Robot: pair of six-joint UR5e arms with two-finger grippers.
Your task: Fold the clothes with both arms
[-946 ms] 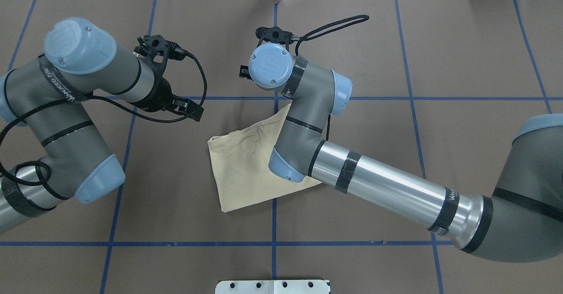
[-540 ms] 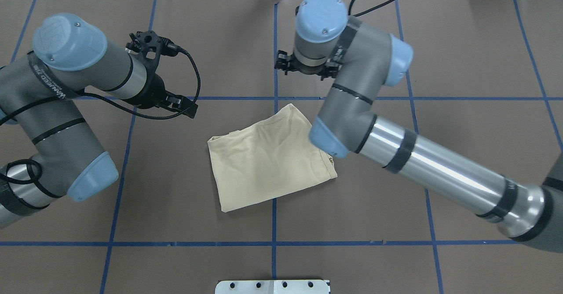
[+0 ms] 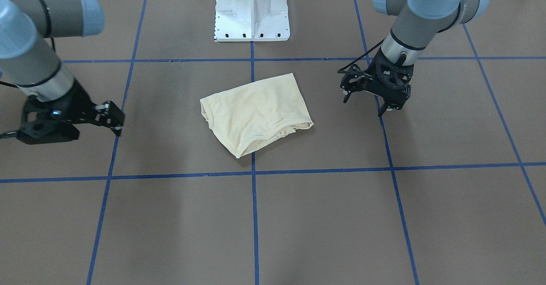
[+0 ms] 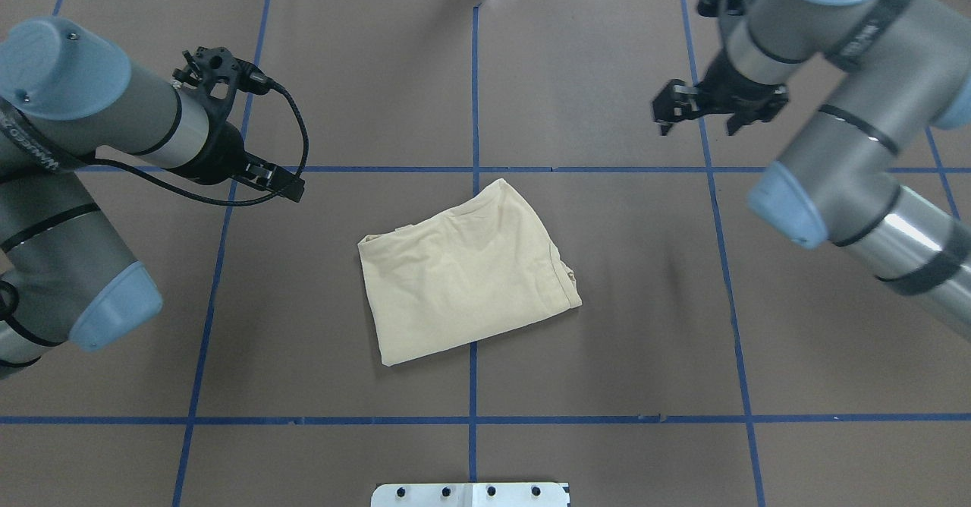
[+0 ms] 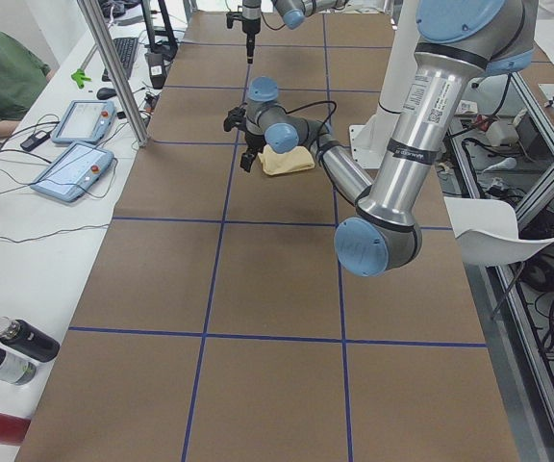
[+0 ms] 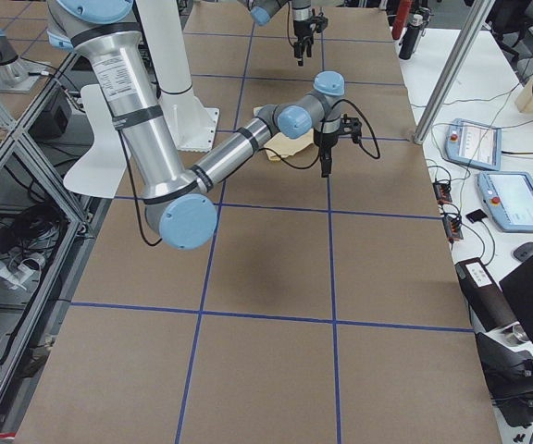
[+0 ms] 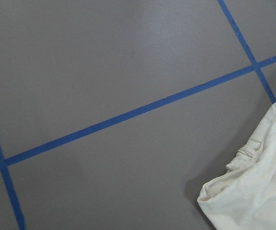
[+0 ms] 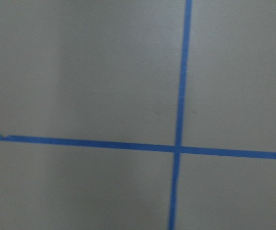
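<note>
The T-shirt (image 4: 463, 272) is found folded small, laid flat in front of the pedestal base (image 3: 251, 20). The left gripper (image 3: 362, 106) and right gripper (image 4: 696, 126) are held spread and empty, out to either side of that base. Folding is judged done, so only a retreat is called for.

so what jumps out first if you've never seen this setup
The pale cream T-shirt catches the eye first, folded into a compact bundle in the middle of the brown table, lying across one blue tape line. Next come the two big grey arms on either side of it. The left end effector and the right end effector are both open, empty and well clear of the cloth.
</note>
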